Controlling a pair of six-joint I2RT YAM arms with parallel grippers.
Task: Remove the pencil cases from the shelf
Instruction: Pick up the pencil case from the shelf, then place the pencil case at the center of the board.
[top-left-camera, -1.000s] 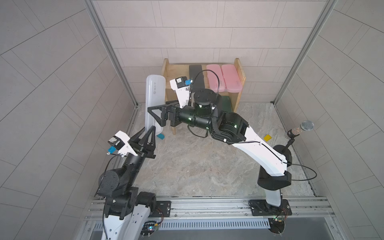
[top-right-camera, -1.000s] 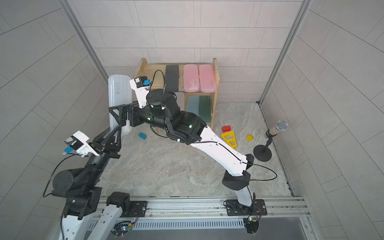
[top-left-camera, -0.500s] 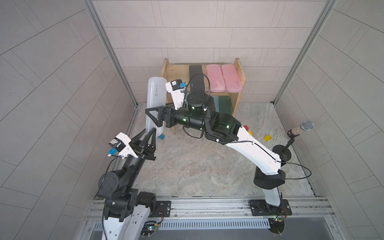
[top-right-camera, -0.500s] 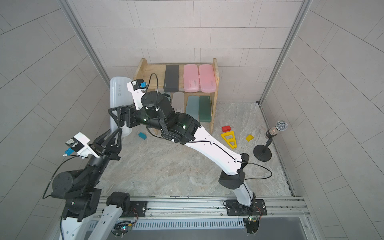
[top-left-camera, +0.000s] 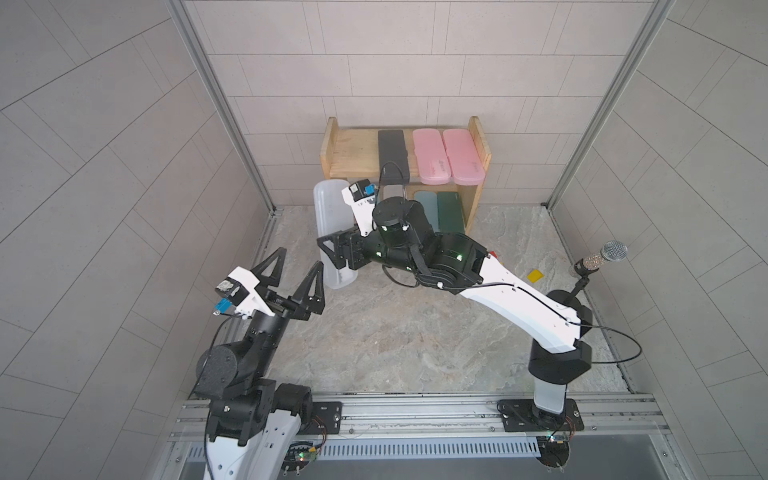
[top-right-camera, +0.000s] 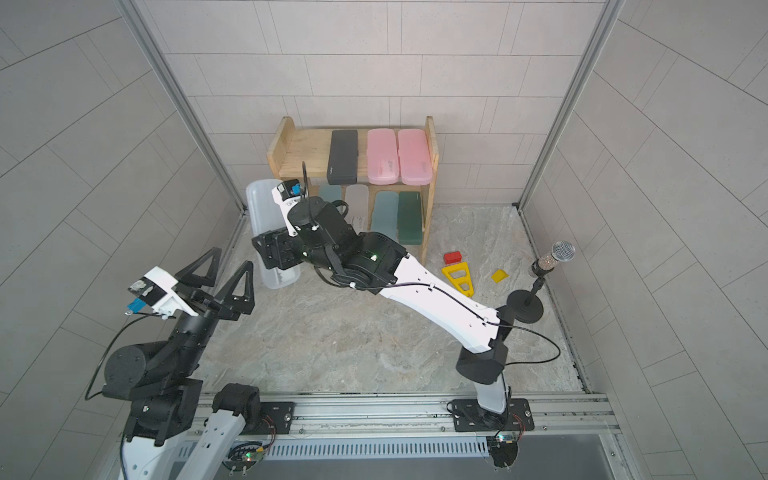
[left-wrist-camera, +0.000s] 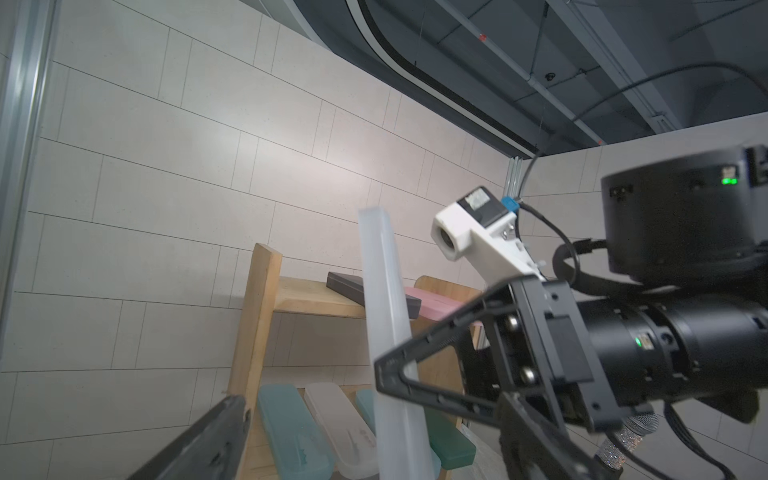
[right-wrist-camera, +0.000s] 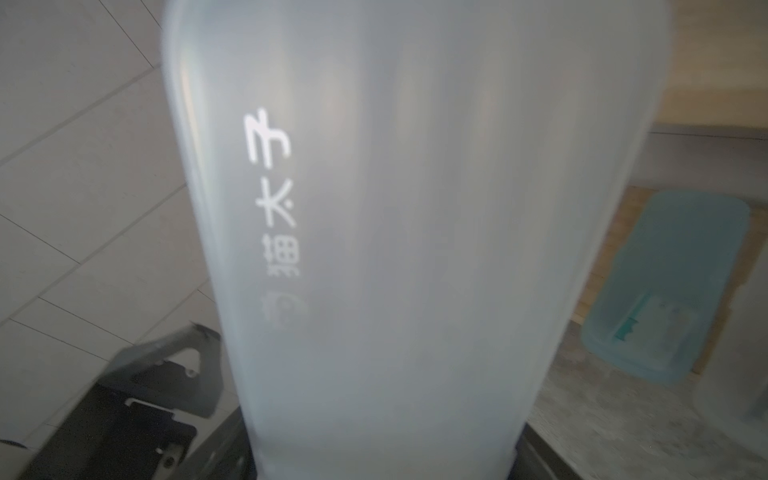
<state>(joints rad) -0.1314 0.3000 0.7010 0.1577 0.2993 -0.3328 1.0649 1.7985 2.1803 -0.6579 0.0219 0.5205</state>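
Note:
A frosted white pencil case (top-left-camera: 332, 216) (top-right-camera: 264, 212) stands on end in the air left of the shelf (top-left-camera: 353, 153) (top-right-camera: 303, 149). My right gripper (top-left-camera: 332, 253) (top-right-camera: 266, 253) is shut on its lower part; the case fills the right wrist view (right-wrist-camera: 395, 228). Just below it and apart from it, my left gripper (top-left-camera: 301, 257) (top-right-camera: 232, 257) is open and empty. The top tier holds a black case (top-left-camera: 392, 156) and two pink cases (top-left-camera: 430, 156). On the lower tier lie a teal case (top-right-camera: 330, 193), a frosted white one (top-right-camera: 357, 197), another teal one (top-right-camera: 384, 214) and a dark green one (top-right-camera: 410, 218).
On the floor right of the shelf lie a yellow triangular block (top-right-camera: 459, 278), a small red block (top-right-camera: 452, 257) and a small yellow piece (top-right-camera: 498, 275). A microphone on a round stand (top-right-camera: 548, 259) is at the right wall. Tiled walls close in on both sides.
My left gripper has opened, let go of the frosted white case and drawn back a little. My right gripper has shut on that case and carries it alone now.

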